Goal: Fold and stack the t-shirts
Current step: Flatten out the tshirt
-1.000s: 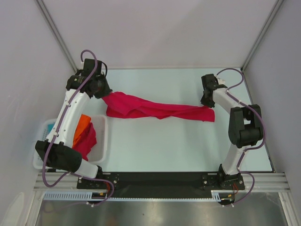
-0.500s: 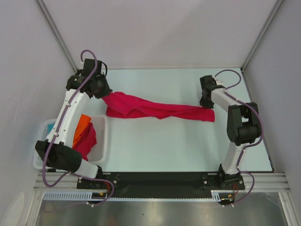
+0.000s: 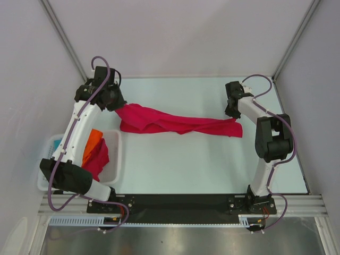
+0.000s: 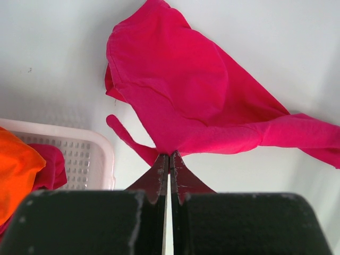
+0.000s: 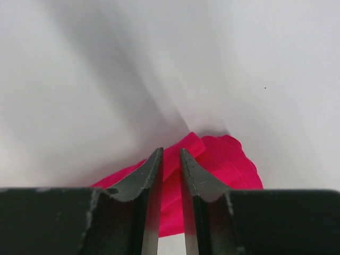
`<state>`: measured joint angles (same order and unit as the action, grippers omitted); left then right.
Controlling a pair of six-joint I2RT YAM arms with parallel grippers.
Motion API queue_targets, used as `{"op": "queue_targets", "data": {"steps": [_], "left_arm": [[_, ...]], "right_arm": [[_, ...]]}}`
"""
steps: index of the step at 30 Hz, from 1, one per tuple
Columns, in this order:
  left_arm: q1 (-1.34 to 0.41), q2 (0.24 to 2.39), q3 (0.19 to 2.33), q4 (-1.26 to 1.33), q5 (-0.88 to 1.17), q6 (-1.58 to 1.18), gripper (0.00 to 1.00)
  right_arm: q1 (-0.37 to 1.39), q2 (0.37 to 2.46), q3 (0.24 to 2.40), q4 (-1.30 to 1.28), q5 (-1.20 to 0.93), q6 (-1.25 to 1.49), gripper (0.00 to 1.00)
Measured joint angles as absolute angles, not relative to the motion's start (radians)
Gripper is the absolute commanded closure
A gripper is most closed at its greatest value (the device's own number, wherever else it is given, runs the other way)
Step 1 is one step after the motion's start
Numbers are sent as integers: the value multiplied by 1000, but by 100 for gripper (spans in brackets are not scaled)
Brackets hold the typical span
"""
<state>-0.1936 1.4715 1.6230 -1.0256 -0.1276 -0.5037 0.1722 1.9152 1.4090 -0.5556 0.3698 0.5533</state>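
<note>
- Pale table (image 3: 186, 170) spreads before you, white walls around it.
- Your red shirt (image 3: 170, 122) lies stretched left to right across the far half.
- Near left, the basket (image 3: 117, 159) holds an orange shirt (image 3: 93, 139) and a second red shirt (image 3: 98, 156).
- Your left gripper (image 4: 169, 156) is pressed together, pinching the red shirt's left end.
- Your right gripper (image 5: 170, 154) sits at its right end, fingers nearly together; you cannot tell whether they grip cloth.
</note>
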Motion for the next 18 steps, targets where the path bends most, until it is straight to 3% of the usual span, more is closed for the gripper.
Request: {"op": "queue_targets", "data": {"steps": [18], "left_arm": [[-193, 1472, 1623, -1026, -128, -503, 98]], "right_arm": [[173, 1939, 1406, -549, 373, 553, 76]]}}
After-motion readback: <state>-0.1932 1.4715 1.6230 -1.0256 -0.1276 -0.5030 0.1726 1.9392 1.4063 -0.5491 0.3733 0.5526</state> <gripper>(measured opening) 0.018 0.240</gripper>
